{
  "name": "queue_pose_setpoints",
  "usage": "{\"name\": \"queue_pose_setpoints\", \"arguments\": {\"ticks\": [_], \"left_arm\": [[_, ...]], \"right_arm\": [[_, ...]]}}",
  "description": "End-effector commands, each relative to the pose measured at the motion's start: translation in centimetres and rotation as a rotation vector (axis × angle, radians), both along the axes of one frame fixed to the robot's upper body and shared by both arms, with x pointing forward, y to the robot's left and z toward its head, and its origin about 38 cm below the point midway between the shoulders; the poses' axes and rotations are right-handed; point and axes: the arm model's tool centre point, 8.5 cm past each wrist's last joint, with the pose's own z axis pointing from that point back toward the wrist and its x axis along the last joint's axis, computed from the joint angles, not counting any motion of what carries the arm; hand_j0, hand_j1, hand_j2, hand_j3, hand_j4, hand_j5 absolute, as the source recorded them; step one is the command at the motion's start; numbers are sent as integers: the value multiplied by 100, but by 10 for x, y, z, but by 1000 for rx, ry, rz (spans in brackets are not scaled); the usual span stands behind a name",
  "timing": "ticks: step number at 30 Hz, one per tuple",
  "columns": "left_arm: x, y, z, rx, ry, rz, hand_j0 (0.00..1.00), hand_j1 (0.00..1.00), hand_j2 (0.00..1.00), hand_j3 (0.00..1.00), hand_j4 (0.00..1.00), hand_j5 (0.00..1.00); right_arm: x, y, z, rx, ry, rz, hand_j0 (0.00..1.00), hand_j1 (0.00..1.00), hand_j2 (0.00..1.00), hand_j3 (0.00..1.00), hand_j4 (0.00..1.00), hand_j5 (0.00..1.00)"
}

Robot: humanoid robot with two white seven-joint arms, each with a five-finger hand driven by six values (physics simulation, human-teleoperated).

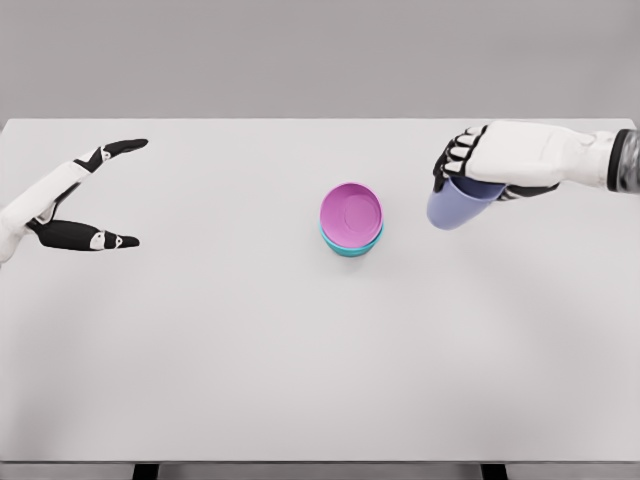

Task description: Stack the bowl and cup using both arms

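Round pink bowl [351, 213] nested in teal bowl [351, 247] (smooth, glossy), mid table [200, 350], R hand [478, 165] gripping lavender cup [455, 207] just right of bowls, L hand [75, 200] far left, fingers spread, holding nothing.

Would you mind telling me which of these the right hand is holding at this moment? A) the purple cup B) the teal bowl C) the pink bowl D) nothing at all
A: the right hand has its fingers wrapped around the rim of the purple cup, which hangs tilted to the right of the stacked bowls.
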Motion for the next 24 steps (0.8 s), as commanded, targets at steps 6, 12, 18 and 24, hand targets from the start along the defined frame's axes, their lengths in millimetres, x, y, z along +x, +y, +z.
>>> {"name": "queue_pose_setpoints", "arguments": {"ticks": [6, 12, 18, 24], "left_arm": [[0, 0, 1, -8, 0, 0, 100, 100, 100, 100, 100, 100], [0, 0, 1, -7, 1, 2, 100, 100, 100, 100, 100, 100], [0, 1, 1, -7, 0, 3, 100, 100, 100, 100, 100, 100], [0, 0, 1, -5, 1, 2, 100, 100, 100, 100, 100, 100]], "right_arm": [[-30, 24, 19, 7, -45, 117, 54, 54, 54, 54, 54, 54], [-34, 16, 19, 30, 3, 112, 57, 57, 57, 57, 57, 57], [-36, 7, 19, 15, 12, 96, 57, 57, 57, 57, 57, 57], [-37, 13, 21, 57, 33, 114, 58, 58, 58, 58, 58, 58]]}}
